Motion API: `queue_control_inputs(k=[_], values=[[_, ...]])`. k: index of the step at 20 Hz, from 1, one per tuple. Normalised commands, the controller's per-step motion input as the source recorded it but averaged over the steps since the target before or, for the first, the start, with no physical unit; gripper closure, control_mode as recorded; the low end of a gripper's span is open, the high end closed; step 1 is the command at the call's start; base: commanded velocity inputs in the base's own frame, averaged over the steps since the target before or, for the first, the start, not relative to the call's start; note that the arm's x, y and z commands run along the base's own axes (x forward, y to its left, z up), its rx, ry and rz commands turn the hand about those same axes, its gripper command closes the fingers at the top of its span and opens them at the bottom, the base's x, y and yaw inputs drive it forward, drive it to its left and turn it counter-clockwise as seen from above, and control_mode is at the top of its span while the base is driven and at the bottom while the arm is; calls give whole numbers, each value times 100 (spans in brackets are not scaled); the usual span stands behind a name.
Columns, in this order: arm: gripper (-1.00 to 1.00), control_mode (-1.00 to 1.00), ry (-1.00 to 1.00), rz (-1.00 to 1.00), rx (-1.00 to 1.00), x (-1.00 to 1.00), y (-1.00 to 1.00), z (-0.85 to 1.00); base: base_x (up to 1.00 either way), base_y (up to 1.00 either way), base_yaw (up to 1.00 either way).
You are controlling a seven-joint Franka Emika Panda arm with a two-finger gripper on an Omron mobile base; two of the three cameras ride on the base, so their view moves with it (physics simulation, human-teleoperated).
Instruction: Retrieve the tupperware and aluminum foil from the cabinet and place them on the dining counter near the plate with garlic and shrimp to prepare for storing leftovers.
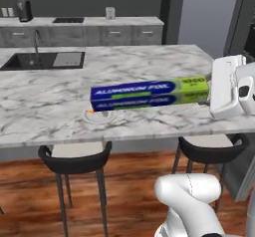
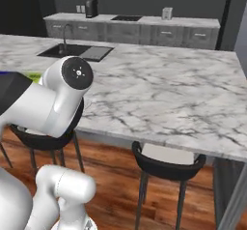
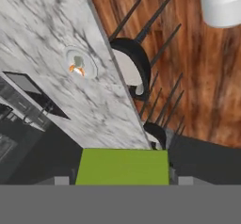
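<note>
Gripper (image 3: 122, 180) jaws are clamped on the lime-green end of the aluminum foil (image 1: 149, 93), holding the long blue box level in the air above the dining counter (image 1: 45, 106). Beneath the box's far blue end, the plate with garlic and shrimp (image 1: 98, 115) sits on the marble near the counter's front edge, above a black stool (image 1: 74, 162). Across the counter from the plate lies the inset black sink (image 1: 42, 60).

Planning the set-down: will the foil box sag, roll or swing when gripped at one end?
The aluminum foil juts out level from the gripper, so it's probably stiff and light. Its flat sides shouldn't roll. An end grip on the lime-green end might let it pivot.
</note>
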Motion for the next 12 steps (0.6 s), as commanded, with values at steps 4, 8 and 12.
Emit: queue_control_inputs(k=[4,8,12], values=[[100,100,0,0,0,0,0,0,47,100,-37],[100,100,0,0,0,0,0,0,56,100,-37],[100,100,0,0,0,0,0,0,68,100,-34]])
